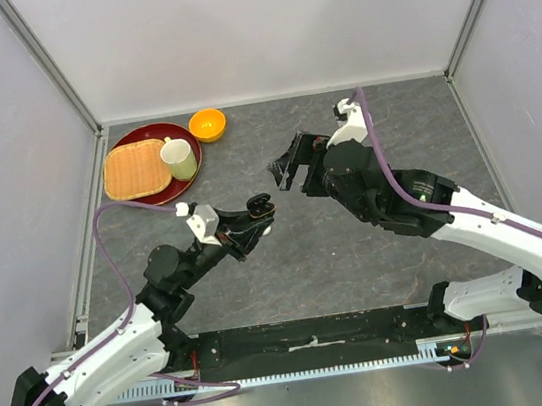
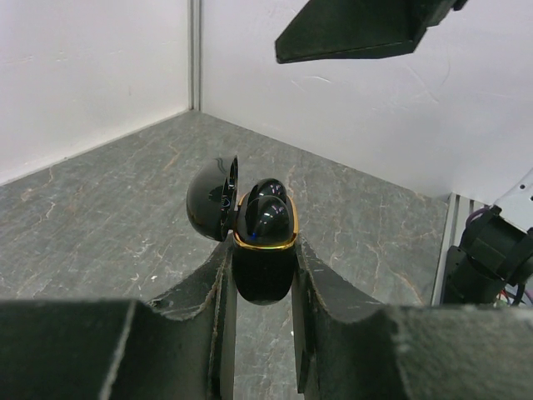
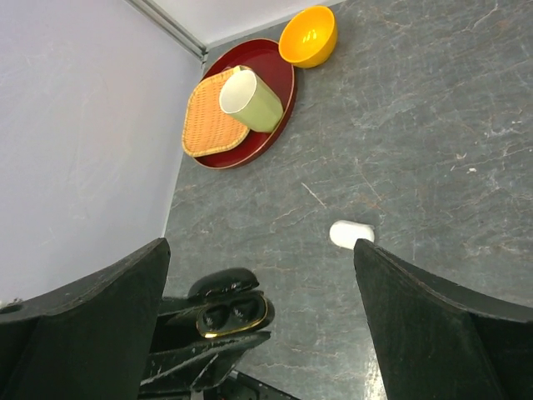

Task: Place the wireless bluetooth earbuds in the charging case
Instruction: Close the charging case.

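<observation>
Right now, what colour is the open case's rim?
Gold; case rim shows best in left wrist view.

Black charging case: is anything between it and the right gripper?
Nothing visible. The left gripper clamps the black charging case, its lid swung aside, and the open right gripper hovers over it with clear air between.

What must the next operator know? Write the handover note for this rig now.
Left pincer: shut on the black charging case, lid open, held off the table.
Right pincer: open, empty, hanging above that case.
A small white piece lies on the table; case or earbud, cannot tell.
Done: black case is picked up and open. Two earbuds sit inside it.
Left: no loose earbuds in view.
</observation>
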### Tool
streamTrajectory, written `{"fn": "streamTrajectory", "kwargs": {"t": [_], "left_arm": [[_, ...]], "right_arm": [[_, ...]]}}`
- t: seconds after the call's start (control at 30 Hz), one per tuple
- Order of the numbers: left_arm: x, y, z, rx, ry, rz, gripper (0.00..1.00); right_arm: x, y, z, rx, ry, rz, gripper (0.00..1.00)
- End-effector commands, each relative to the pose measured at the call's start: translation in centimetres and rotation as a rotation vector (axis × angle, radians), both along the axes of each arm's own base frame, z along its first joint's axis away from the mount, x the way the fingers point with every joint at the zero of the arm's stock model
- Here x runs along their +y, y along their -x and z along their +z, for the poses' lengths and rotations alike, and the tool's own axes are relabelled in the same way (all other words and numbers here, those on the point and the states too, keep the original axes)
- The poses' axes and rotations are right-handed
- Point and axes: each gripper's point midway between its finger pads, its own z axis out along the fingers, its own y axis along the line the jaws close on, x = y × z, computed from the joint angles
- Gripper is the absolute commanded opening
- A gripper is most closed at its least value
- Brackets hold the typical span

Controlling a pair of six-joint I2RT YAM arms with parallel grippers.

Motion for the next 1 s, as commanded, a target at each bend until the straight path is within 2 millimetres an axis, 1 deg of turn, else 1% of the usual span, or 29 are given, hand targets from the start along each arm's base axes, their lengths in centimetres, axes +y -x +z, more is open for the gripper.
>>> {"fn": "streamTrajectory", "kwargs": {"t": [0.0, 0.1, 0.23, 0.33, 0.37, 0.4, 0.43, 0.47, 0.53, 0.57, 0.73, 0.77, 0.83, 0.87, 0.97], "left_arm": [[0.0, 0.8, 3.5, -0.091, 0.028, -0.032, 0.02], [0.0, 1.3, 3.6, -0.109, 0.028, -0.051, 0.02], [-0.4, 2.6, 3.6, -0.152, 0.008, -0.116, 0.02], [-0.7, 3.1, 3.3, -0.164, -0.020, -0.152, 0.02], [-0.8, 3.1, 3.3, -0.166, -0.023, -0.155, 0.02], [-0.8, 3.2, 3.3, -0.179, -0.028, -0.162, 0.02], [-0.9, 3.2, 3.3, -0.182, -0.031, -0.163, 0.02], [-0.8, 3.2, 3.4, -0.190, -0.032, -0.161, 0.02], [-0.9, 3.0, 3.4, -0.210, -0.045, -0.155, 0.02], [-0.9, 3.1, 3.4, -0.216, -0.049, -0.156, 0.02], [-1.2, 3.2, 3.5, -0.230, -0.060, -0.173, 0.02], [-1.2, 3.2, 3.5, -0.228, -0.060, -0.174, 0.02], [-1.1, 3.2, 3.4, -0.225, -0.059, -0.170, 0.02], [-1.1, 3.1, 3.4, -0.224, -0.059, -0.167, 0.02], [-0.8, 2.7, 3.2, -0.215, -0.055, -0.135, 0.02]], "right_arm": [[-0.8, -0.7, 2.0, -0.038, -0.002, -0.003, 0.98], [-2.0, -1.5, 2.3, -0.057, 0.014, -0.028, 0.98], [-1.6, -1.5, 2.4, -0.071, 0.035, 0.031, 0.98], [-0.2, -1.1, 2.3, -0.087, 0.031, 0.102, 0.98], [1.0, -0.8, 2.2, -0.087, 0.021, 0.160, 0.98], [1.5, -0.7, 2.1, -0.083, 0.019, 0.180, 0.98], [1.9, -0.7, 1.7, -0.074, 0.022, 0.192, 0.98], [2.7, -0.9, 0.9, -0.053, 0.029, 0.208, 0.98], [3.4, -1.1, -0.1, -0.032, 0.043, 0.215, 0.98], [3.8, -1.4, -1.1, -0.013, 0.056, 0.214, 0.98], [4.7, -1.8, -4.0, 0.045, 0.080, 0.213, 0.98], [4.9, -1.7, -4.7, 0.060, 0.084, 0.221, 0.98], [5.1, -1.3, -5.2, 0.076, 0.079, 0.242, 0.98], [5.1, -1.1, -6.1, 0.091, 0.086, 0.247, 0.98], [5.0, -0.4, -7.0, 0.115, 0.078, 0.263, 0.98]]}}
